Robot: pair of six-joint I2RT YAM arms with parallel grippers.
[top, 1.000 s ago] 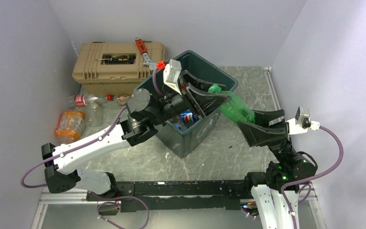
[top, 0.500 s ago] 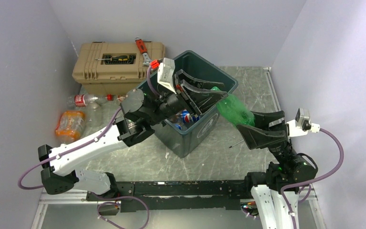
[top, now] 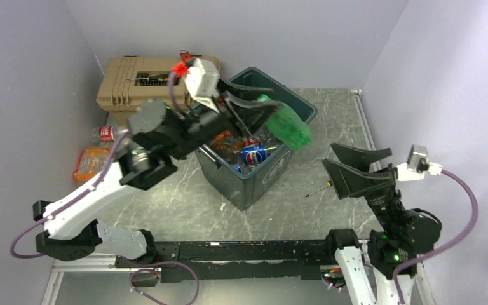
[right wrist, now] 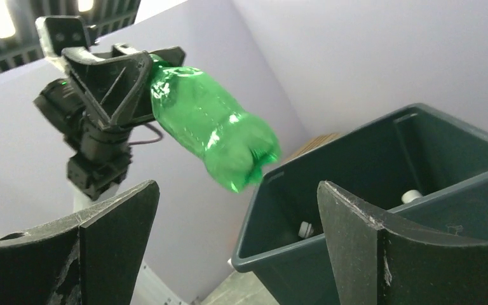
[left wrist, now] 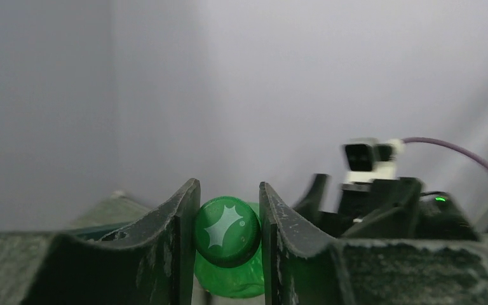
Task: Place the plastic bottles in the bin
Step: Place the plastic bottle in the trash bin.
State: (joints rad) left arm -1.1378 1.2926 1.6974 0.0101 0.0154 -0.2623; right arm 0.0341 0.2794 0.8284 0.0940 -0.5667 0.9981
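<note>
Two grippers. Left gripper (top: 267, 108) clamps green bottle (top: 290, 129) by its cap (left wrist: 227, 230), seen in all three views, over bin (top: 262, 179) rim. Right gripper (top: 329, 154) gaping, empty. Top and right wrist views show bottles (top: 253, 154) inside bin.

Robot lab test cell, walled on three sides.
Plain pale lilac wall panels (top: 32, 63) box in a grey marble-patterned tabletop (top: 184, 210). At its near edge a black mounting rail (top: 241, 251) carries a white-and-black left robot arm (top: 82, 203) and a right robot arm (top: 394, 219) trailing purple cables. A tan hard-plastic toolbox (top: 124, 89) sits far left.
</note>
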